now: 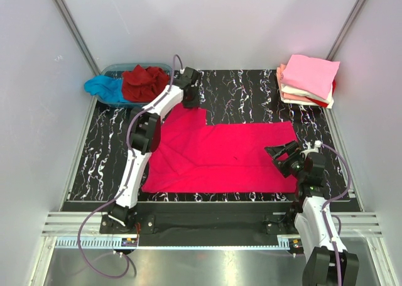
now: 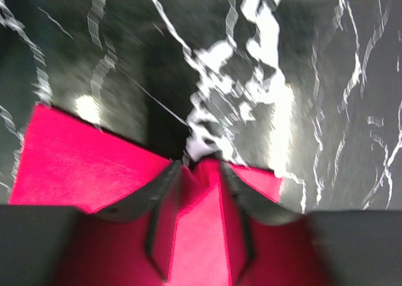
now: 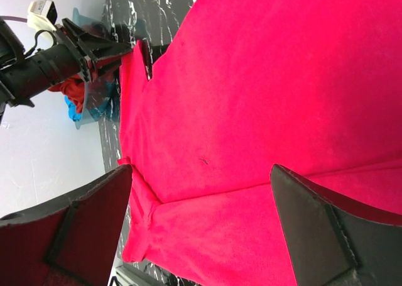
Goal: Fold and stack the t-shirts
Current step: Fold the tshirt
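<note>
A bright pinkish-red t-shirt (image 1: 220, 157) lies spread flat on the black marbled table, with a fold line along its near part (image 3: 251, 185). My left gripper (image 1: 190, 97) is at the shirt's far left corner. In the left wrist view its fingers (image 2: 157, 192) close in on a raised ridge of the red cloth (image 2: 201, 236), pinching it. My right gripper (image 1: 282, 155) hovers over the shirt's right end, its jaws wide apart (image 3: 201, 170) with nothing between them. Folded t-shirts, pale pink on top of white and red, are stacked at the back right (image 1: 308, 80).
A clear blue-tinted tub (image 1: 119, 68) stands at the back left, holding a crumpled dark red tee (image 1: 143, 83) and a turquoise one (image 1: 103, 88) that hangs over its edge. White walls close in the table on three sides. A metal rail (image 1: 201, 226) runs along the near edge.
</note>
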You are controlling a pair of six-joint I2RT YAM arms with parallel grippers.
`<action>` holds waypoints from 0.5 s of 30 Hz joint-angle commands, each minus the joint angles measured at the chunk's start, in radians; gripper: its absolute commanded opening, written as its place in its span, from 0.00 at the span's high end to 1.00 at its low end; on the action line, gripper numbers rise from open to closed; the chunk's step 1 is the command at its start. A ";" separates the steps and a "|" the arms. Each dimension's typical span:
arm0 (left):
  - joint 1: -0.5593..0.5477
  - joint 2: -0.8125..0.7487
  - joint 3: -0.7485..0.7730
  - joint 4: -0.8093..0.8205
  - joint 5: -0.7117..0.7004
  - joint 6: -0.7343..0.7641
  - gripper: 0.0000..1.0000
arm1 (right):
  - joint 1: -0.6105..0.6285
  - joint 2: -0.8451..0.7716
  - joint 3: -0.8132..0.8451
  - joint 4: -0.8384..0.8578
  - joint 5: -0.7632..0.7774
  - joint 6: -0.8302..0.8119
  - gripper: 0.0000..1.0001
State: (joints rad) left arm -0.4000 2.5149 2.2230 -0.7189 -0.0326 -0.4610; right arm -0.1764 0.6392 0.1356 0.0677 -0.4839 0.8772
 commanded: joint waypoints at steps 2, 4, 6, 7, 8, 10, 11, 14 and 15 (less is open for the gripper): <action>-0.031 0.005 -0.083 -0.068 -0.041 0.016 0.77 | 0.006 0.002 -0.001 0.057 -0.010 0.003 0.01; -0.030 0.010 -0.074 -0.073 -0.038 0.019 0.88 | 0.006 0.005 0.001 0.054 -0.005 0.005 0.01; -0.028 0.016 -0.063 -0.082 -0.032 0.019 1.00 | 0.006 0.014 0.010 0.050 -0.001 0.000 0.02; -0.028 0.019 -0.048 -0.091 -0.032 0.016 1.00 | 0.006 0.019 0.021 0.028 0.002 -0.003 0.01; -0.028 0.018 -0.040 -0.105 -0.033 0.016 1.00 | 0.006 0.025 0.039 0.003 0.023 -0.007 0.01; -0.030 -0.007 -0.034 -0.111 -0.035 0.018 1.00 | 0.006 0.048 0.125 -0.120 0.072 -0.029 0.02; -0.028 -0.020 -0.039 -0.116 -0.041 0.019 1.00 | 0.006 0.059 0.177 -0.205 0.188 -0.041 0.02; -0.028 -0.100 -0.095 -0.091 -0.044 0.018 1.00 | 0.006 0.160 0.418 -0.423 0.416 -0.095 0.03; -0.028 -0.120 -0.130 -0.083 -0.043 0.018 1.00 | 0.006 0.256 0.529 -0.446 0.442 -0.139 0.04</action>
State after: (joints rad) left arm -0.4328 2.4718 2.1590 -0.7269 -0.0578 -0.4492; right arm -0.1753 0.7864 0.4255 -0.2363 -0.2691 0.8326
